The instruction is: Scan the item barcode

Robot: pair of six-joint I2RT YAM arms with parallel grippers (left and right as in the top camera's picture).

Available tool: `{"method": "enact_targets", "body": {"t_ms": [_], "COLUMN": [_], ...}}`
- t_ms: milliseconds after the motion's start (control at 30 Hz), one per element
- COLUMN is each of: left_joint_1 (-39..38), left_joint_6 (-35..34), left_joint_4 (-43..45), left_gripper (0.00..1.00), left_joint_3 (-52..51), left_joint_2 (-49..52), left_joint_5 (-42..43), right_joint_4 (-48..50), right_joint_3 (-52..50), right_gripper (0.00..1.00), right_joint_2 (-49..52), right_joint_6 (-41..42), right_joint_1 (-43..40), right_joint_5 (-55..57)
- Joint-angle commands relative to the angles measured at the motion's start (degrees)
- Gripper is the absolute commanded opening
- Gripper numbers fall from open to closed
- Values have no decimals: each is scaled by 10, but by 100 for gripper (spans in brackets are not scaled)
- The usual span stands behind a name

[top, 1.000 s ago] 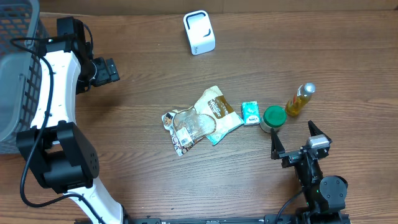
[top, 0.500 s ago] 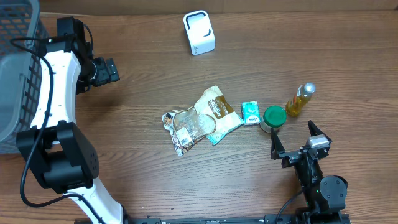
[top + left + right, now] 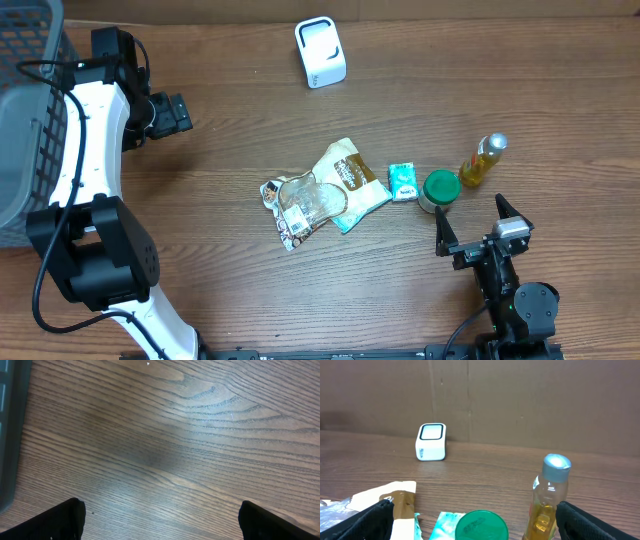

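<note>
Two grippers, both with jaws spread wide and nothing between them.

Right gripper (image 3: 471, 224): raised over the near table edge, facing the items.
- Jar (image 3: 440, 187), green lid, is closest, just beyond the fingers and a little left of centre.
- Sachet (image 3: 403, 181), green, lies flat against the jar's left side.
- Bottle (image 3: 481, 160) stands upright just beside the jar, on its right and slightly farther out.
- Bag (image 3: 352, 176), brown and teal, lies flat left of the sachet and overlaps a clear pack (image 3: 293, 208). Which one is on top: cannot tell.
- Scanner (image 3: 320, 52), white, stands near the far edge, well apart from the items and from both grippers.

Left gripper (image 3: 172, 113): over bare wood at far left, near the basket (image 3: 25, 110), well apart from every item.

View differences:
- The right wrist shows things side-on: the bottle's silver cap and yellow contents, and the scanner's dark-framed face. The overhead gives these from above.
- The left wrist shows only wood grain, its own fingertips (image 3: 65, 520) in the lower corners, and a grey basket edge at left.
- The overhead alone shows both arms and the whole layout.
- Barcodes: not legible in any view.

Surface: table (image 3: 230, 290), brown wood grain. A brown cardboard wall (image 3: 520, 400) stands behind the scanner.
</note>
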Motion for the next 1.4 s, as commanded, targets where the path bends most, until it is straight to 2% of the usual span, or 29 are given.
{"method": "enact_targets", "body": {"t_ms": [0,433,1000,1167,1367], "left_joint_1": [-1,-6,-8,-8,-8], "left_joint_6": [5,5,5,5,5], "left_joint_4": [0,0,0,0,-1], "left_gripper": [99,99,99,100,100], "left_joint_3": [12,12,12,12,12], "left_joint_2": [-6,-33,-373,-439,-458], "left_joint_5": [-5,-5,-5,-5,-5], "right_joint_4": [3,3,3,3,3], "right_joint_3": [-6,-6,-6,-6,-6], "right_gripper": [100,100,100,100,100], "right_joint_2": [-5,-5,-5,-5,-5], "right_joint_6": [-2,-2,-2,-2,-2], "right_joint_1": [-4,-4,-4,-4,-4], "right_joint_5": [3,3,3,3,3]}}
